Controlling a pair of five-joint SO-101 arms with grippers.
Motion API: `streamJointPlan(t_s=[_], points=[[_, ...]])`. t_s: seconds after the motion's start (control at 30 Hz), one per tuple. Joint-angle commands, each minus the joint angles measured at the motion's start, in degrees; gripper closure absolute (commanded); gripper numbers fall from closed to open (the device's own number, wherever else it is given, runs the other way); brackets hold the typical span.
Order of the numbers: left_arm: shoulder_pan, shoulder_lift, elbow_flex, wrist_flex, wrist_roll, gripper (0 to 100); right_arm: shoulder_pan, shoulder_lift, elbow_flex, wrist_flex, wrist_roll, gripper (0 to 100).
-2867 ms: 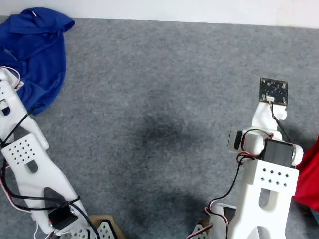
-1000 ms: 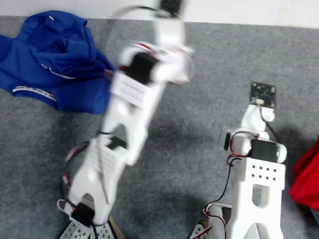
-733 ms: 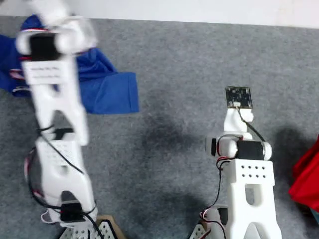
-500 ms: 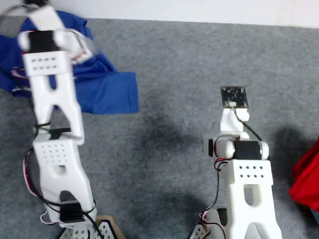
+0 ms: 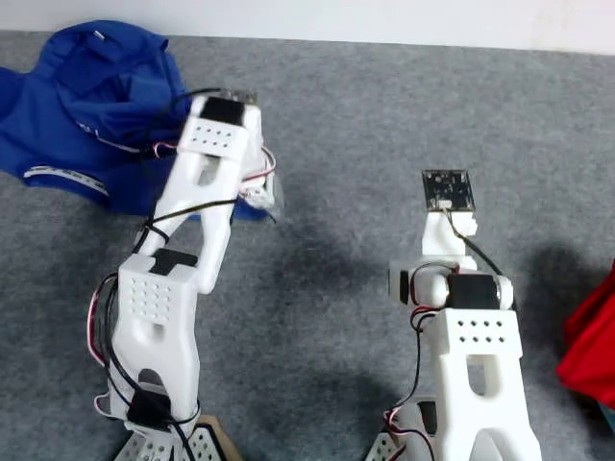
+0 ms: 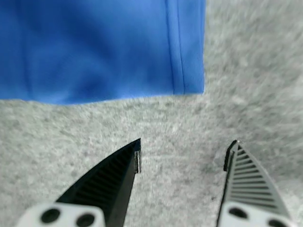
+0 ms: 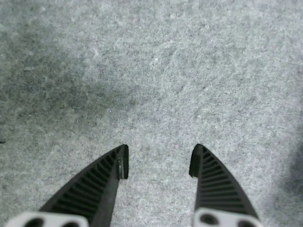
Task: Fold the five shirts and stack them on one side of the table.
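Grey carpet [image 5: 384, 96] bears a crumpled blue shirt [image 5: 86, 106]; left gripper [image 6: 185, 151], fingers spread, hovers just beside its hem corner (probably soft, limp, light: pinch there), right gripper [image 7: 159, 156], also spread, well apart.

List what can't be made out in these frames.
- Blue shirt: in the high view, the left arm covers its near corner, and the picture's left edge cuts it off.
- Red shirt: in the high view, the right edge cuts it off, so its shape is unknown.
- Teal scrap below it: too small to identify.
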State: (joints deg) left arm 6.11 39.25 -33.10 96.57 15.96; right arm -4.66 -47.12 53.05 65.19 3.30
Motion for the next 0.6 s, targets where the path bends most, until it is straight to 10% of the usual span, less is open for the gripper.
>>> streamJointPlan(t_s=[0.0, 0.57], points=[[0.7, -2.8, 5.4, -7.2, -0.6, 71, -0.3, 0.1, -0.3, -1.1, 0.8, 78.2], [0.6, -2.8, 11.6, -21.4, -0.5, 73, -0.5, 0.1, -0.2, -1.2, 0.4, 78.2]])
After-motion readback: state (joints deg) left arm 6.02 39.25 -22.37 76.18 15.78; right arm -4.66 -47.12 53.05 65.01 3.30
